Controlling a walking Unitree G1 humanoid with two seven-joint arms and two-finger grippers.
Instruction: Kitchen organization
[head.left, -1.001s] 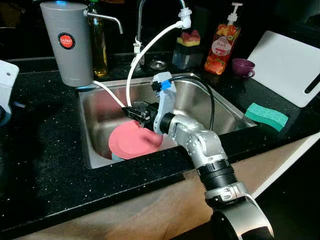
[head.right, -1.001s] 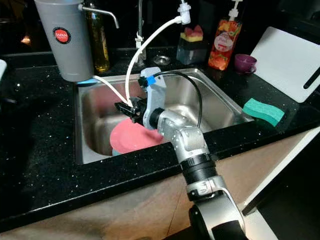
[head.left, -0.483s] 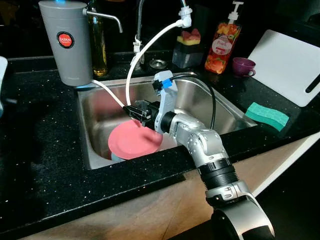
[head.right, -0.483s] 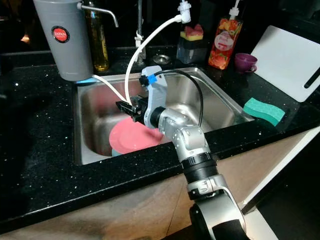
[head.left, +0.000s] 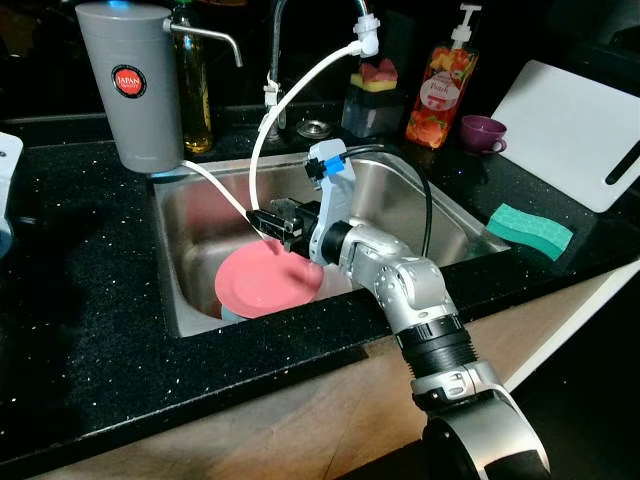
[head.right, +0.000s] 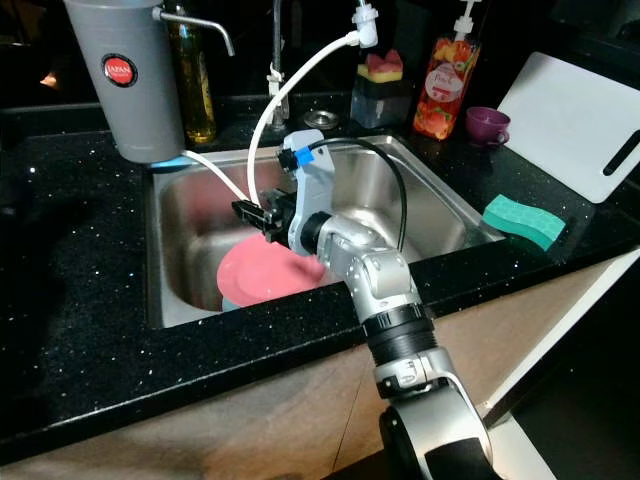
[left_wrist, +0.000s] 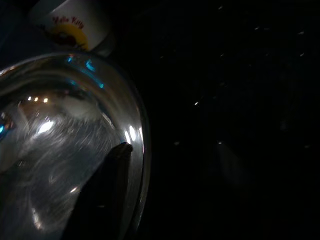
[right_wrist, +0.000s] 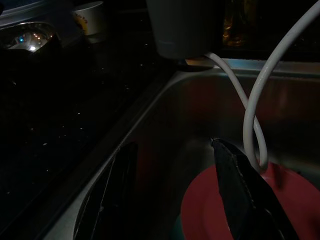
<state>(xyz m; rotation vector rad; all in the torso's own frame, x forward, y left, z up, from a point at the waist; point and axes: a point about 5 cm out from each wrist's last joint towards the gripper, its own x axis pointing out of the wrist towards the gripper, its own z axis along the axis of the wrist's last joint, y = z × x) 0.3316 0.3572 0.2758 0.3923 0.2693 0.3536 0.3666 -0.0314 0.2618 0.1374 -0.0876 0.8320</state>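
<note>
R gripper (head.left: 268, 222) is low over the steel sink (head.left: 195, 215), arm reaching in from the front edge. Fingers spread apart w/ a clear gap between them, holding nothing. In the R wrist view one finger (right_wrist: 107, 197) sits toward the sink's L wall, the other finger (right_wrist: 247, 195) over the plate's far rim.

Pink plate (head.left: 268, 282) lies in the sink's front-L part, tilted, resting on sth bluish under it (can't tell what). Plate is just below and in front of the fingertips, near but not pinched; whether a fingertip touches the rim, can't tell.

White hose (head.left: 300, 90) loops from the faucet tip down into the sink, passing just beside the gripper; a 2nd white hose runs from the grey water filter canister (head.left: 133, 85) on the back-L counter into the same spot.

L gripper (left_wrist: 107, 185): one dark finger visible in the L wrist view over a metal bowl (left_wrist: 70, 145), w/ a printed cup (left_wrist: 75, 22) beyond it. Too dark to tell if open or shut.

Black speckled counter (head.left: 80, 300) around the sink. R of sink: green sponge (head.left: 532, 230), white cutting board (head.left: 575, 135), purple cup (head.left: 483, 133). Behind sink: soap pump bottle (head.left: 437, 85), sponge holder (head.left: 370, 95), oil bottle (head.left: 195, 85).
</note>
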